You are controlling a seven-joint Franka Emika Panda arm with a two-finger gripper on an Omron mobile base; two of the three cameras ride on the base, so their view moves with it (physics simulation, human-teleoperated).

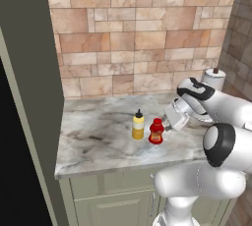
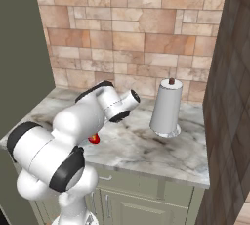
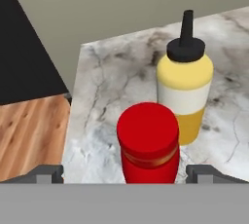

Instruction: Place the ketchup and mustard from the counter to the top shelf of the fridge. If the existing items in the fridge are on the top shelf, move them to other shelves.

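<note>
The ketchup, a squat red bottle, stands upright on the marbled counter just right of the mustard, a yellow bottle with a black nozzle. My gripper is at the ketchup's right side, low over the counter. In the hand view the ketchup sits between my two fingertips, which stand wide open and apart from it, with the mustard right behind. A sliver of the ketchup peeks out under my arm. The fridge's black side is at the far left; its top shelf and the existing items are out of view.
A paper towel roll on a holder stands at the counter's back right. A tall grey-green cabinet panel rises at the counter's left end. A stone-tiled wall runs behind, and a brick wall closes the right.
</note>
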